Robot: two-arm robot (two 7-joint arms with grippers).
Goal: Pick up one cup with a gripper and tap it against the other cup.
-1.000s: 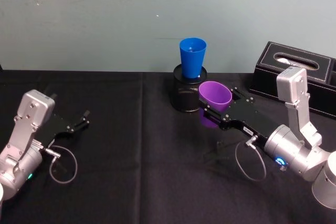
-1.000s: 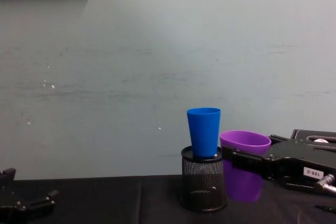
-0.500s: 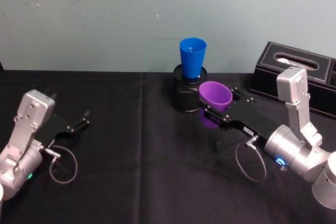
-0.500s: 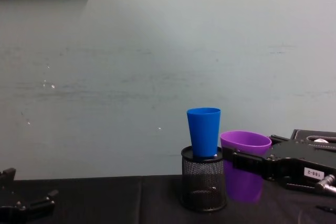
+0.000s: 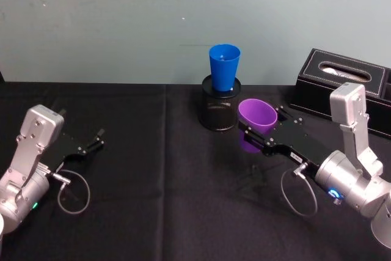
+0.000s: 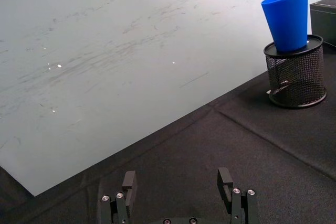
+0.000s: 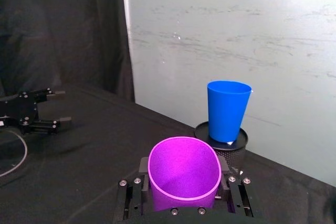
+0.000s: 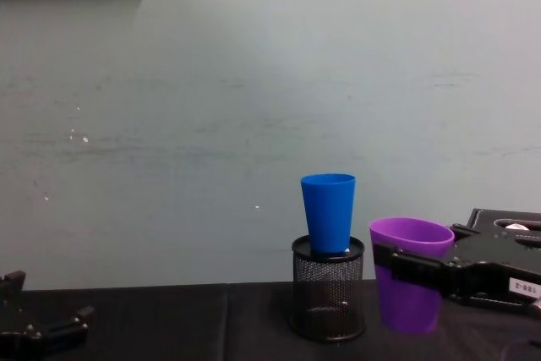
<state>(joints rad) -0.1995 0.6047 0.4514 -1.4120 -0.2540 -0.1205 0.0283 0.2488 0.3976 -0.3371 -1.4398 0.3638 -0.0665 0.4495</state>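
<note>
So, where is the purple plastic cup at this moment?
Head view: the purple plastic cup is held in the right hand, just right of the black mesh holder.

smooth purple plastic cup (image 5: pixel 256 115), shiny-ish blue plastic cup (image 5: pixel 223 68), black wire-mesh metal holder (image 5: pixel 215 113), matt black tablecloth (image 5: pixel 159 169), stitched leather-look tissue box (image 5: pixel 314 90), scuffed matt wall (image 5: pixel 122 16)

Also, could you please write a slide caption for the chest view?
Right gripper holds the purple cup beside the blue cup standing in a mesh holder.
</note>
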